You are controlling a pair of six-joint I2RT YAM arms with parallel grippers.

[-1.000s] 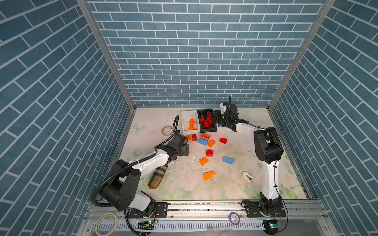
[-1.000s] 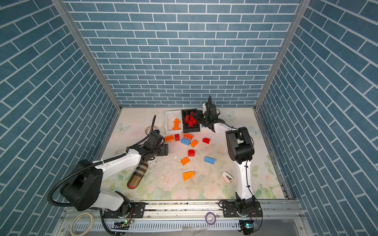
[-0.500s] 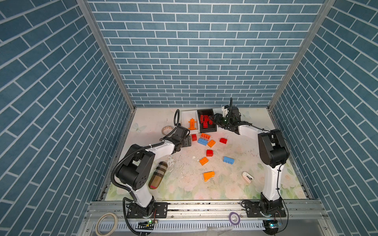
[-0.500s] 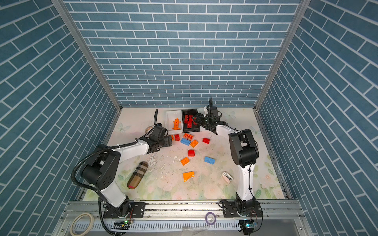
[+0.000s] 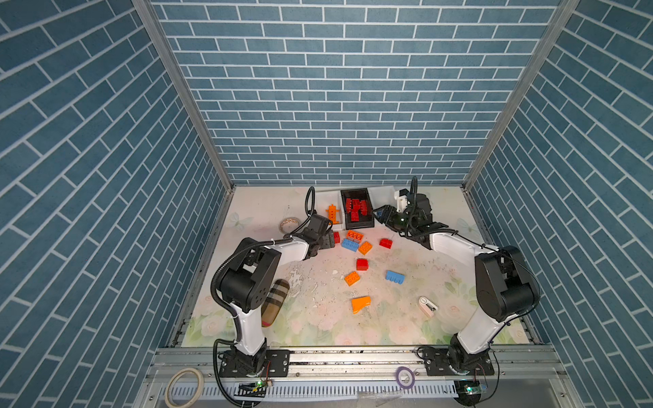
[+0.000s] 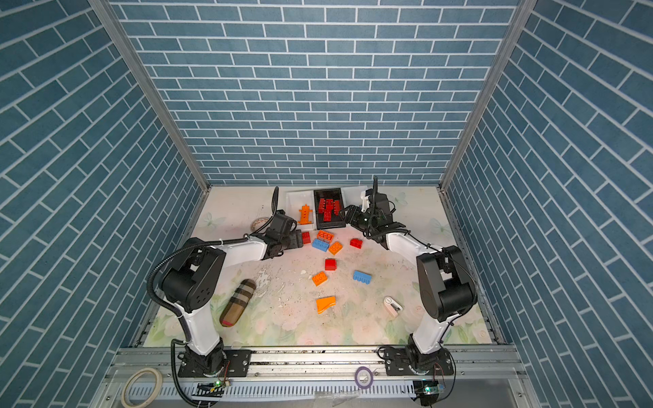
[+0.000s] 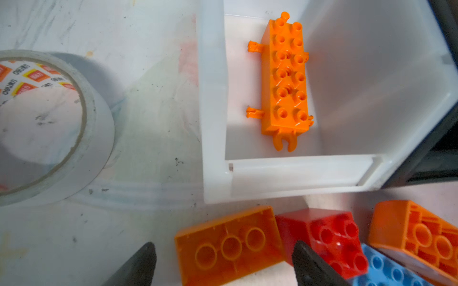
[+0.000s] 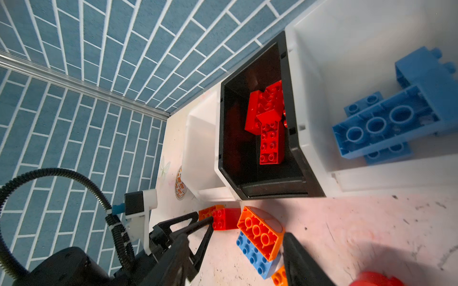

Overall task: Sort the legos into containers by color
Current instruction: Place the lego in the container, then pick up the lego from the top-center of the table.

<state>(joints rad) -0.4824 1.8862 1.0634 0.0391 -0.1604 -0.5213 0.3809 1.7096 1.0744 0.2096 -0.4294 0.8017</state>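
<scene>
Three containers stand in a row at the back. The left white bin (image 5: 323,197) holds a long spiky orange piece (image 7: 285,79), the black bin (image 5: 358,225) red legos (image 8: 269,123), and the right white bin (image 8: 322,74) blue legos (image 8: 386,123). Loose orange, blue and red legos lie in front, such as a blue one (image 5: 394,276) and an orange wedge (image 5: 360,304). My left gripper (image 7: 223,262) is open, straddling an upside-down orange brick (image 7: 230,247) beside a red brick (image 7: 327,237). My right gripper (image 5: 380,213) hovers open and empty just right of the black bin.
A tape roll (image 5: 288,224) lies left of the bins, close to my left wrist. A brown plaid pouch (image 5: 274,302) lies by the left arm's base and a small white clip gadget (image 5: 427,305) at the front right. The blue brick walls close in on three sides.
My left arm swung back and rightward, bringing its gripper to the bricks in front of the left white bin. My right gripper opened wider and drew slightly back from the black bin.
</scene>
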